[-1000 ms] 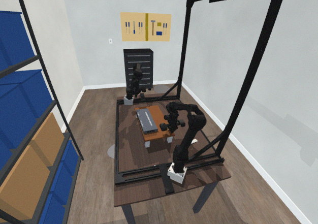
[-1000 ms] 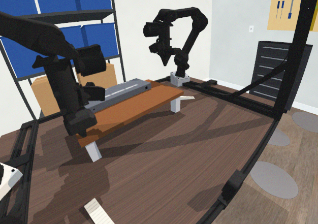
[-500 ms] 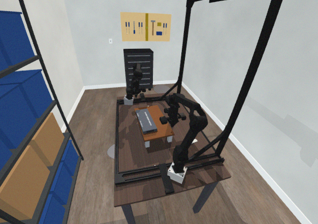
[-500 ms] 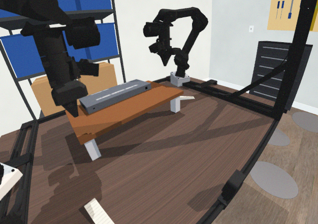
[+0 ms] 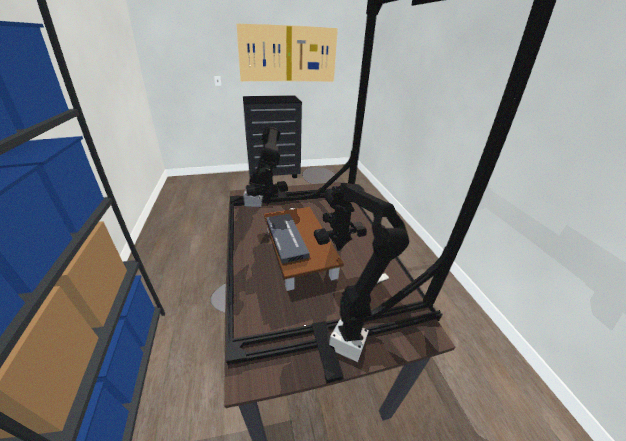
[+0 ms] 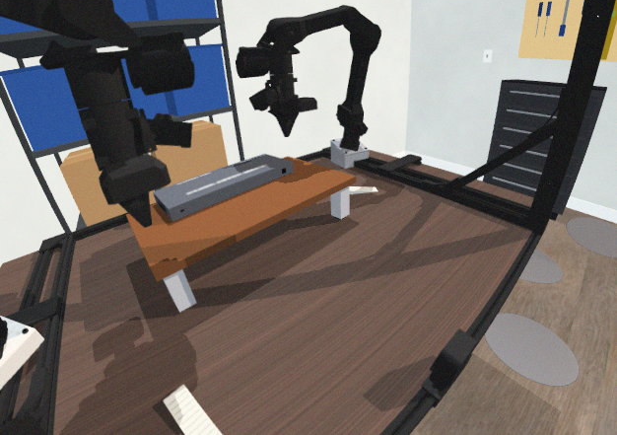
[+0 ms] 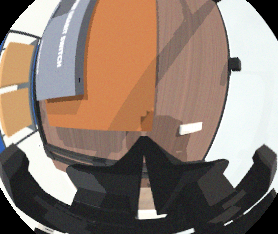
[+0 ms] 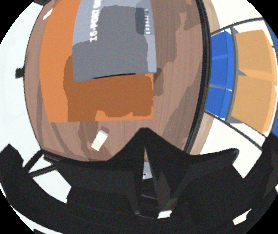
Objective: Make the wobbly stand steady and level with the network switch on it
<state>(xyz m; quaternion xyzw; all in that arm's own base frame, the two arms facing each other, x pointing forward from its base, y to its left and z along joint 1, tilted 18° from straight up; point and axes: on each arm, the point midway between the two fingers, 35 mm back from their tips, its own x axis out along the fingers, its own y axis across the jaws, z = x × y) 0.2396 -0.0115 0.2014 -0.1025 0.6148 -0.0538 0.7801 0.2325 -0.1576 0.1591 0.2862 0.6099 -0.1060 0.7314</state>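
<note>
Stand [image 5: 318, 249] [image 6: 248, 214] [image 7: 123, 55] [image 8: 54, 75] bears the network switch [image 5: 289, 241] [image 6: 224, 185] [image 7: 58, 72] [image 8: 108, 57]; left claw [image 5: 343, 244] [image 6: 145, 223] [image 7: 144, 140] and right claw [image 5: 273, 196] [image 6: 286, 133] [image 8: 144, 131] are closed, empty.

An orange-brown stand top [image 5: 319, 244] [image 6: 248, 205] [image 7: 123, 60] [image 8: 55, 75] carries a slate-grey switch [image 5: 289, 241] [image 6: 219, 185] [image 7: 58, 75] [image 8: 113, 55] with white lettering. Toward five o'clock in the top view, its legs [image 5: 334, 273] [image 6: 340, 203] are pale grey. The bench [image 5: 273, 383] [image 6: 308, 321] [image 7: 193, 65] [image 8: 178, 65] is dark brown, streaked with fine grain.
</note>
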